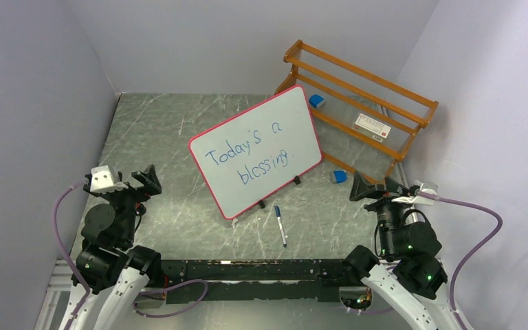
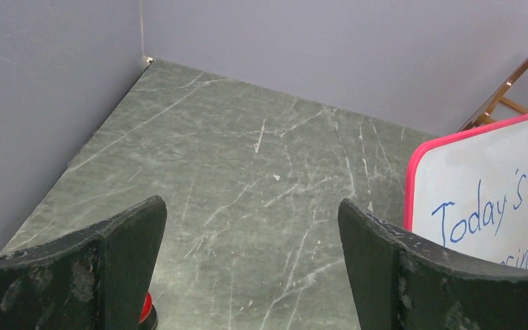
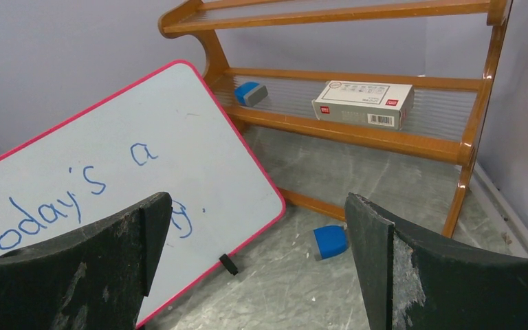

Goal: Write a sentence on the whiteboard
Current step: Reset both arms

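One whiteboard (image 1: 256, 151), rounded corners and pink rim, sits mid-tabletop (image 1: 158, 130) on green veiny marble. The sentence (image 1: 247, 155) is two slanted blue lines. One marker (image 1: 280, 225) at its 5 o'clock, one wooden rack (image 1: 364, 103) at 2 o'clock. Two blue blocks (image 1: 317, 101), one white box (image 1: 372, 124). Left gripper (image 2: 251, 206) and right gripper (image 3: 258, 206) are both spread wide, holding nothing.

Smooth, faintly glossy white face on the whiteboard (image 1: 258, 155), with a plastic-looking pink-red rim. Beneath it, marble-patterned green table (image 1: 165, 137), smooth, dull sheen. Behind the whiteboard, glossy varnished wooden rack (image 3: 357, 137) and matt cardboard box (image 3: 361, 103). Scuffed matt black fingers (image 3: 75, 275).
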`<state>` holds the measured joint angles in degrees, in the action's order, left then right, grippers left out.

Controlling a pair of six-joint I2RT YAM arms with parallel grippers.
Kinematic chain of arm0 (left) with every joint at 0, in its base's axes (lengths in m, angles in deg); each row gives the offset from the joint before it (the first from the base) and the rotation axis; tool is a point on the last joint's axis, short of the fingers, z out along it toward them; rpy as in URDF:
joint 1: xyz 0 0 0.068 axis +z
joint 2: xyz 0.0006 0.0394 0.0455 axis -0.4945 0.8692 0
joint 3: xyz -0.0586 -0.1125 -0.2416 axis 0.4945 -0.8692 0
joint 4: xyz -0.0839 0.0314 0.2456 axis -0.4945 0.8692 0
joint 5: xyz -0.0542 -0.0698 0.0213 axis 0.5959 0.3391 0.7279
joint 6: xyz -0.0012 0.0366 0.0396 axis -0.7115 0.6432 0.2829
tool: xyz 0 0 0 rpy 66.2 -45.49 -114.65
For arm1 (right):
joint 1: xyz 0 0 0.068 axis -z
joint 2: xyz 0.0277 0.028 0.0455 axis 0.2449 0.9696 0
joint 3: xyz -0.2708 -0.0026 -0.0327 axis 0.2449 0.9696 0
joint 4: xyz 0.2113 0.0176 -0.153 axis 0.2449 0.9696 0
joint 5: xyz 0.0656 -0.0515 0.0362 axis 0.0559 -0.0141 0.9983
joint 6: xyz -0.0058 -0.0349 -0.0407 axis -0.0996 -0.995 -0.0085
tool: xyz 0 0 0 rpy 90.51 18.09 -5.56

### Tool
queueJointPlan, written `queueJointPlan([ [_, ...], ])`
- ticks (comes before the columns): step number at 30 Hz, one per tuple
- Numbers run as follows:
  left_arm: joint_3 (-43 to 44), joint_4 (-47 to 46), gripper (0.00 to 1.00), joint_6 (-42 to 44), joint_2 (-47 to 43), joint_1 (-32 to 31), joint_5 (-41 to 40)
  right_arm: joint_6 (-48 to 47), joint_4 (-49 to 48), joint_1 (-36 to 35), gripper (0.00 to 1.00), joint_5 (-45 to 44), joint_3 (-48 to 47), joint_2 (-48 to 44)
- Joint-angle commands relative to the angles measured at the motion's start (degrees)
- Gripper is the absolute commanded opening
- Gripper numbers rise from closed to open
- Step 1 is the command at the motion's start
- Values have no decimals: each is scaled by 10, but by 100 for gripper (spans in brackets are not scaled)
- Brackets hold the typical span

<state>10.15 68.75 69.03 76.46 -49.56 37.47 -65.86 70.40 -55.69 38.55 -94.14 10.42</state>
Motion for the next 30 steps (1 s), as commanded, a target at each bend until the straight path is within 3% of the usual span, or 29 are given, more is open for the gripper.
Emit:
queueJointPlan([
  [1, -13, -47, 98, 16, -14, 15, 21, -7, -13, 2, 100, -7, 4, -4],
  [30, -2, -34, 98, 21, -10, 30, 54, -7, -19, 10, 100, 10, 5, 0],
])
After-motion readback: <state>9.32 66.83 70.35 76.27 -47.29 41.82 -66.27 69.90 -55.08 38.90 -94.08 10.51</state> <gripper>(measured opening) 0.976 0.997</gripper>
